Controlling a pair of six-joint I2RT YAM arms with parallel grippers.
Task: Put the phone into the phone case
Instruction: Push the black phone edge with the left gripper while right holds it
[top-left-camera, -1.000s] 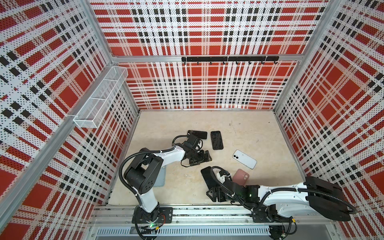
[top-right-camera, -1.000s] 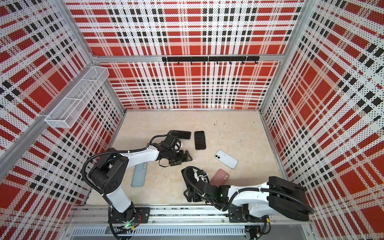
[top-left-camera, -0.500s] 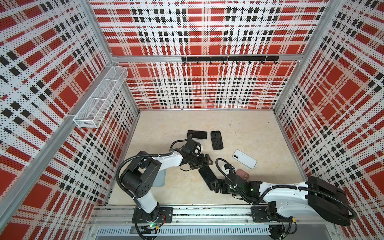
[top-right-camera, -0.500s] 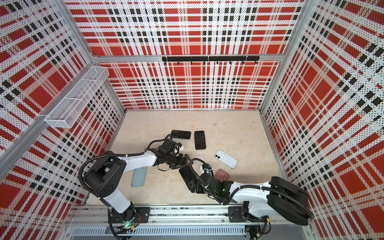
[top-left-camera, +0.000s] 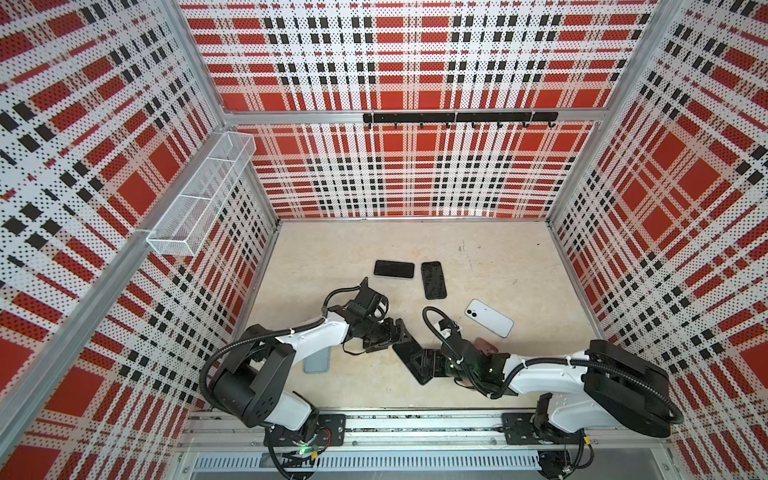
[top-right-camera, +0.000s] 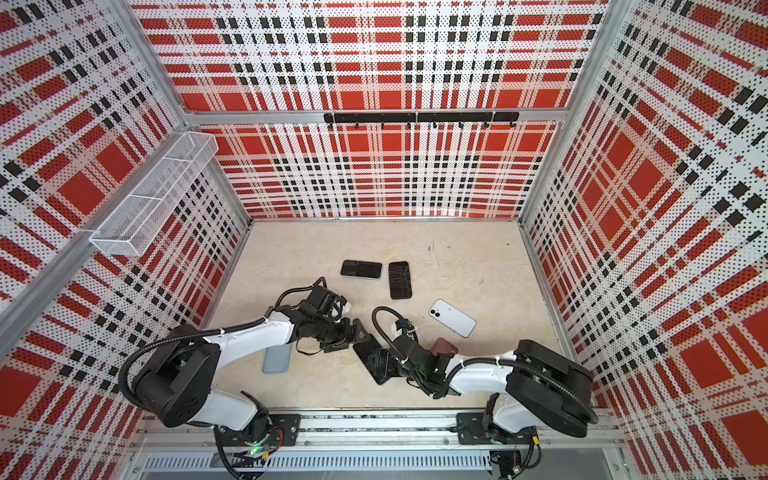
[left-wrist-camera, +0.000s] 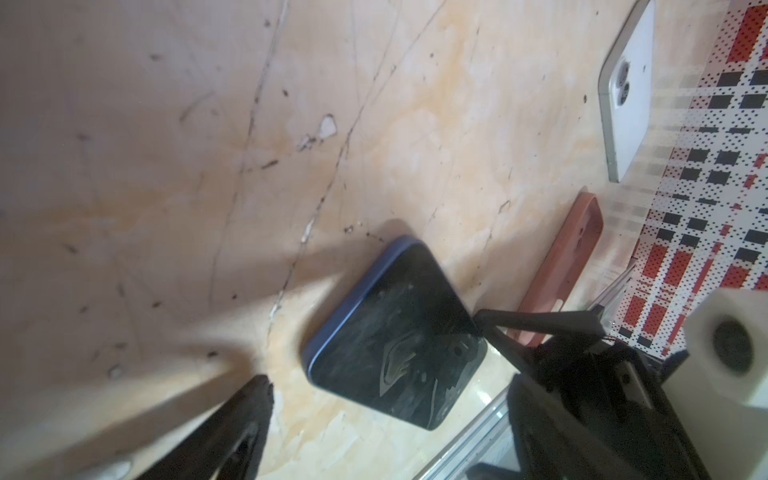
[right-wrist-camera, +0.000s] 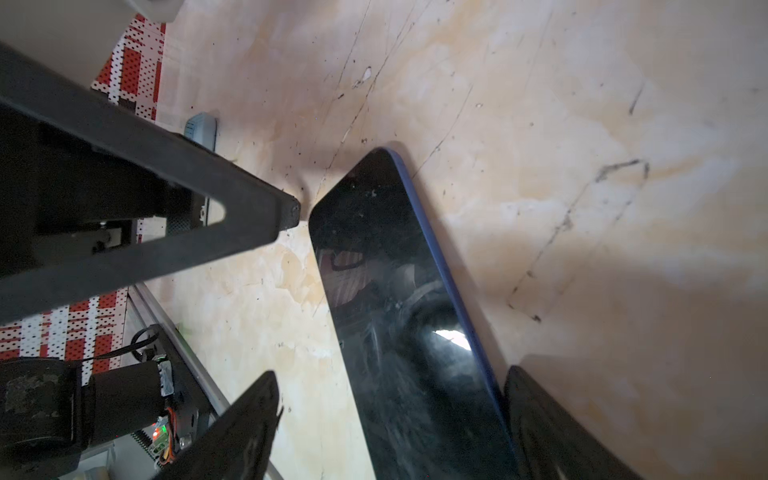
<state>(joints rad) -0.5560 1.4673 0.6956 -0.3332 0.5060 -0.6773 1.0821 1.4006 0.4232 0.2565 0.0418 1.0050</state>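
Beige stone-patterned bench (top-left-camera: 353, 257) carries everything. The left arm (top-left-camera: 316, 336) and right arm (top-left-camera: 540, 370) stretch low in from 6 o'clock. The left fingers (left-wrist-camera: 245, 424) are spread at the phone's far end and the right fingers (right-wrist-camera: 249, 424) are spread astride its near end, neither gripping. The dark phone (top-left-camera: 409, 356) lies flat, face-up: rigid, glassy, likely slippery. Pinch its long blue edges. A rust-pink case (left-wrist-camera: 577, 249) lies at its 3 o'clock.

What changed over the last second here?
The left gripper came forward from beside the far black phone to the end of the blue-edged phone. The right gripper swung in from nearer the front, its open fingers now straddling that phone. Nothing was grasped or released. That phone turned a little, its far end sliding left; the white phone, second black phone, red case and grey-blue case stayed put.
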